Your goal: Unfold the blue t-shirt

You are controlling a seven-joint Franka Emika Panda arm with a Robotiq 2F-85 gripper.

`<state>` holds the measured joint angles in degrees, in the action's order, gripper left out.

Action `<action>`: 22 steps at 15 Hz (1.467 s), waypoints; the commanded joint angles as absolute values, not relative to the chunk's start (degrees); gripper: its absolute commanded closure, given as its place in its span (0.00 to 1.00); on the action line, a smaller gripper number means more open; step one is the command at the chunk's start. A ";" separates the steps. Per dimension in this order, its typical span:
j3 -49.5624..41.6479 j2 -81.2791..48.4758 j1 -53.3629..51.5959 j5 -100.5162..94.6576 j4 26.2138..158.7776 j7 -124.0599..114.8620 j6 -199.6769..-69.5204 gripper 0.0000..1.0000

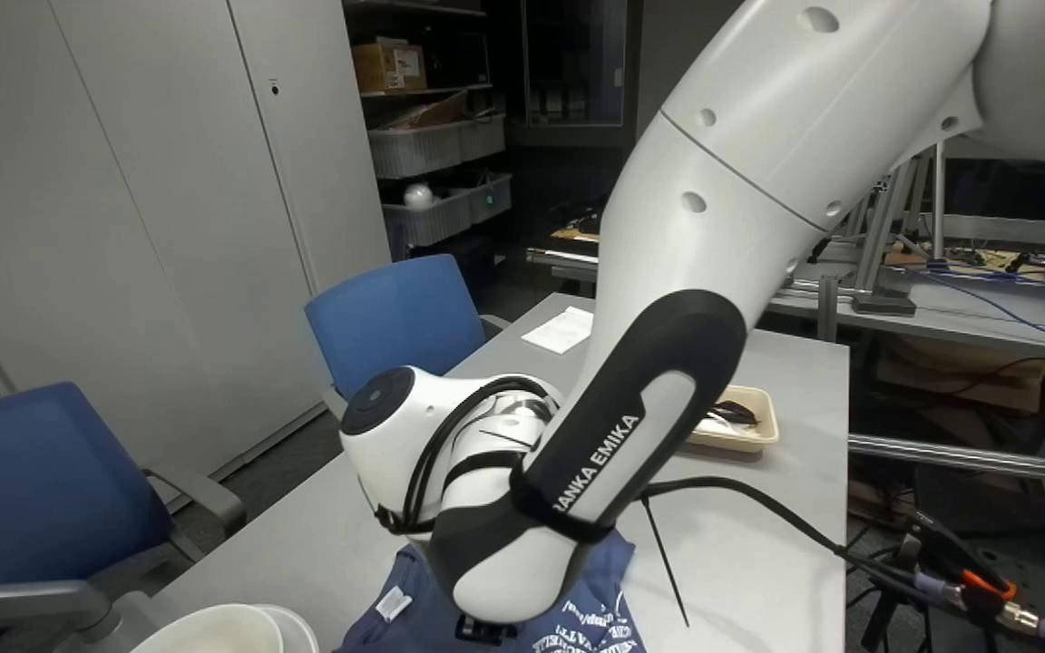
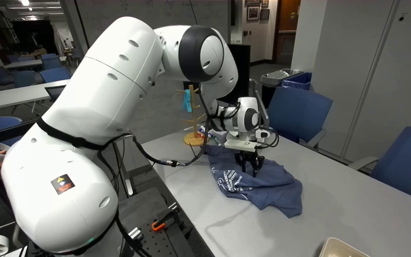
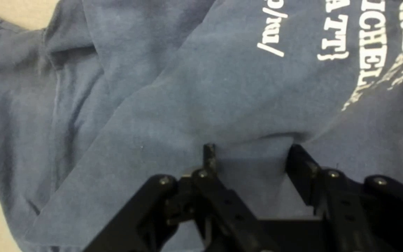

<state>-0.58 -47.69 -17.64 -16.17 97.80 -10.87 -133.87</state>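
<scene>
Grey cabinets (image 2: pixel 357 78) and two blue chairs (image 2: pixel 298 110) line the far side of a pale desk (image 2: pixel 337 200), toward 2 and 3 o'clock in an exterior view. On that desk the blue t-shirt (image 2: pixel 262 184) lies rumpled beneath the tool (image 2: pixel 249 171), partly folded over itself, its white letters (image 2: pixel 231 180) at 8 o'clock from the tool. Pointing downward, the tool stands spread: in the wrist view its two fingers (image 3: pixel 301 168) are well apart at the shirt, creased cloth showing between them. In an exterior view, a wooden rack (image 2: pixel 194 119) with a light-blue clip (image 2: pixel 187 100) stands toward 10 o'clock from the shirt. In an exterior view, a tan tray (image 1: pixel 745 443) sits toward 2 o'clock from it, a round white container (image 1: pixel 214 611) at 9.
</scene>
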 commanded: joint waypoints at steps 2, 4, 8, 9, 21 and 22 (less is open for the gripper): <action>-0.70 -48.71 -18.02 -15.87 96.13 -11.85 -133.74 0.84; -0.75 -48.54 -18.11 -15.95 96.14 -11.93 -133.80 0.99; -0.93 -48.29 -18.21 -16.09 96.15 -12.20 -133.90 0.98; -1.04 -48.01 -18.32 -16.21 96.37 -12.38 -133.89 0.98; -1.99 -24.10 -16.06 -20.65 120.01 -9.32 -128.26 0.98; -1.28 -21.85 -15.43 -20.10 122.20 -8.29 -126.81 0.98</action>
